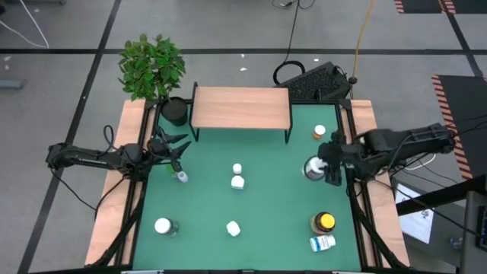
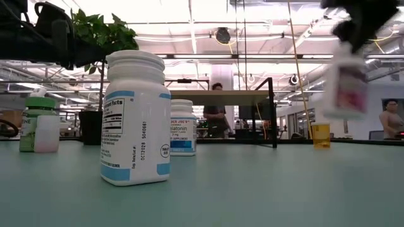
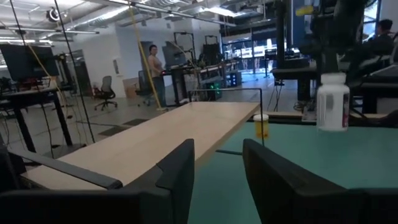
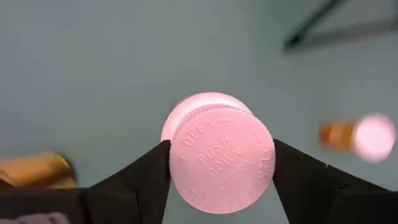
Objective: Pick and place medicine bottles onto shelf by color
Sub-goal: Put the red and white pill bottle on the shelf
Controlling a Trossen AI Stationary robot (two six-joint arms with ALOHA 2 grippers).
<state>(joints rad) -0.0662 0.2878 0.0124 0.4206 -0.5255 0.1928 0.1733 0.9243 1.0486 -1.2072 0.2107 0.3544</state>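
White medicine bottle [image 4: 219, 152] is clamped by its cap in the right hand [image 1: 332, 169], lifted off the worktop [image 1: 266, 198]; left hand [image 1: 176, 156] stands open.

We count eight medicine bottles [image 1: 238, 182] spread from nine to five o'clock on the green table [image 1: 266, 202], one shelf [image 1: 240, 107] at twelve o'clock, and one plant pot [image 1: 174, 111] at eleven.

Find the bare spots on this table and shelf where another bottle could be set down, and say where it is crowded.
The shelf top is bare. The green mat is open between the two centre white bottles and the right gripper, which holds a white-capped bottle. The right front corner is crowded: an amber bottle beside a lying white bottle.
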